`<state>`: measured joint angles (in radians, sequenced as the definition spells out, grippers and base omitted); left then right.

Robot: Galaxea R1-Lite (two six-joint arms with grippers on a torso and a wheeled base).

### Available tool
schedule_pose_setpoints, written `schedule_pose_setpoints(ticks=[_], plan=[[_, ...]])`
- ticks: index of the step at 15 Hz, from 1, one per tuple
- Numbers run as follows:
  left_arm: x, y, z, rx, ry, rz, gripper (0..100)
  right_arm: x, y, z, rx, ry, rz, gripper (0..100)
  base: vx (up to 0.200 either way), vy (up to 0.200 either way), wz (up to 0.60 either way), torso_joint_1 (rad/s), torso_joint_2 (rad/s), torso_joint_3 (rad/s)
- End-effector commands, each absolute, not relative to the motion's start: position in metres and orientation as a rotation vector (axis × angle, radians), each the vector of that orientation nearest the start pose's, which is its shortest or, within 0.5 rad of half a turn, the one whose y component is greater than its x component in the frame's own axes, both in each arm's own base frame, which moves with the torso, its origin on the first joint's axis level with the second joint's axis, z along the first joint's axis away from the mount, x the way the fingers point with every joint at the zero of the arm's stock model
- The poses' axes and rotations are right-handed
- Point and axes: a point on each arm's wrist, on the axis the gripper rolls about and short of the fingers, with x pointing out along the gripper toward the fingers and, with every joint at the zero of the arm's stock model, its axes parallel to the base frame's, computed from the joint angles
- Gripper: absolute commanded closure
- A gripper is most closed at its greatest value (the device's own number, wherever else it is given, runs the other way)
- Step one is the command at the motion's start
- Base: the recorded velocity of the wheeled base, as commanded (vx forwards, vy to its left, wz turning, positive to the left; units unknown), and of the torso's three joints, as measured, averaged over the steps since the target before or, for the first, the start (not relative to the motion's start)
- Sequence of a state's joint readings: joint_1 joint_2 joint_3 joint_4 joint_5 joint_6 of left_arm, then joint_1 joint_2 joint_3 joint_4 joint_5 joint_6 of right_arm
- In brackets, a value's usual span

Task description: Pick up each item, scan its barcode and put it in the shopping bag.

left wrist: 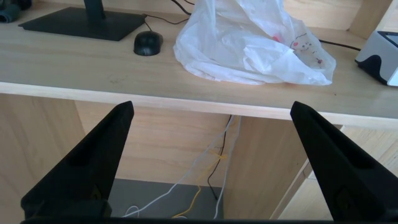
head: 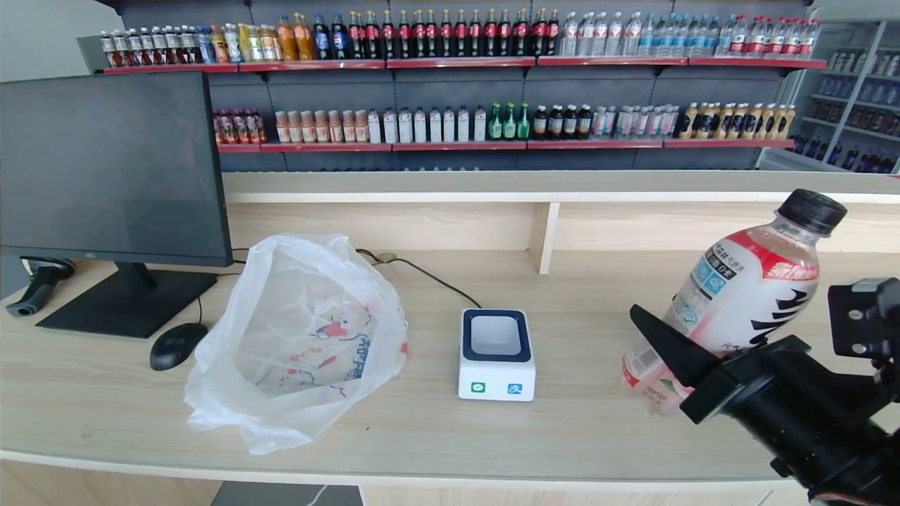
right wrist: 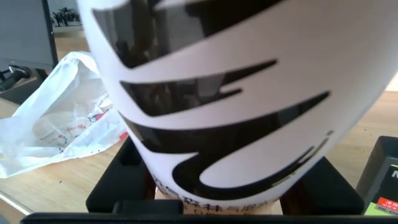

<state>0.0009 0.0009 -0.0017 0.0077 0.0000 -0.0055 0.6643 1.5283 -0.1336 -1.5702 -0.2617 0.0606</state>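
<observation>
My right gripper (head: 692,355) is shut on a clear drink bottle (head: 738,295) with a black cap and a white, red and black label, held tilted above the counter to the right of the scanner. Up close, the bottle (right wrist: 230,93) shows its black-striped label. The white barcode scanner (head: 496,344) with a dark blue window frame sits mid-counter. A crumpled white plastic shopping bag (head: 302,337) stands open to its left, also seen as the bag (left wrist: 255,43). My left gripper (left wrist: 211,155) hangs open below the counter's front edge, holding nothing.
A monitor (head: 105,176) on its stand, a black mouse (head: 176,344) and a handheld scanner (head: 39,284) occupy the counter's left. A cable (head: 422,270) runs behind the barcode scanner. A raised wooden ledge (head: 548,193) bounds the counter's back, with drink shelves behind.
</observation>
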Motion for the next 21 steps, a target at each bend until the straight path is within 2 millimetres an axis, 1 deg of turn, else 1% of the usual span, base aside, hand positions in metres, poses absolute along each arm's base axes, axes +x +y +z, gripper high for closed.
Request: schedule_pose_setpoints(ticks=[1,3,4,6,8,9,11,12,13,16,18,19,21], plan=[[-0.023,0.0,0.075,-0.006,0.006,0.002,0,0.147,0.118,0.16,0.16,-0.148,0.451,100,0.0,0.0,0.0,0.0,0.0,0.0],[-0.023,0.0,0.075,-0.006,0.008,0.002,0,0.139,0.129,0.16,0.199,-0.132,0.526,100,0.0,0.0,0.0,0.0,0.0,0.0],[-0.023,0.0,0.075,-0.006,0.008,0.002,0,0.138,0.136,0.161,0.236,-0.122,0.559,100,0.0,0.0,0.0,0.0,0.0,0.0],[-0.023,0.0,0.075,-0.006,0.008,0.0,0,0.135,0.144,0.157,0.294,-0.084,0.599,100,0.0,0.0,0.0,0.0,0.0,0.0],[-0.023,0.0,0.075,-0.006,0.006,0.002,0,0.127,0.154,0.155,0.32,-0.054,0.662,100,0.0,0.0,0.0,0.0,0.0,0.0],[-0.023,0.0,0.075,-0.006,0.008,0.002,0,0.118,0.161,0.15,0.33,-0.016,0.719,100,0.0,0.0,0.0,0.0,0.0,0.0],[-0.023,0.0,0.075,-0.006,0.008,0.002,0,0.116,0.165,0.146,0.35,0.021,0.766,100,0.0,0.0,0.0,0.0,0.0,0.0],[-0.023,0.0,0.075,-0.006,0.008,0.0,0,0.118,0.17,0.15,0.407,0.038,0.852,100,0.0,0.0,0.0,0.0,0.0,0.0],[-0.023,0.0,0.075,-0.006,0.008,0.002,0,0.118,0.173,0.154,0.448,0.041,0.899,100,0.0,0.0,0.0,0.0,0.0,0.0],[-0.023,0.0,0.075,-0.006,0.008,0.0,0,0.118,0.177,0.165,0.514,0.034,0.993,100,0.0,0.0,0.0,0.0,0.0,0.0],[-0.023,0.0,0.075,-0.006,0.008,0.002,0,0.118,0.181,0.177,0.581,0.017,1.058,100,0.0,0.0,0.0,0.0,0.0,0.0],[-0.023,0.0,0.075,-0.006,0.006,0.002,0,0.115,0.185,0.188,0.642,0.001,1.097,100,0.0,0.0,0.0,0.0,0.0,0.0],[-0.023,0.0,0.075,-0.006,0.008,0.002,0,0.113,0.191,0.2,0.693,-0.026,1.133,100,0.0,0.0,0.0,0.0,0.0,0.0]])
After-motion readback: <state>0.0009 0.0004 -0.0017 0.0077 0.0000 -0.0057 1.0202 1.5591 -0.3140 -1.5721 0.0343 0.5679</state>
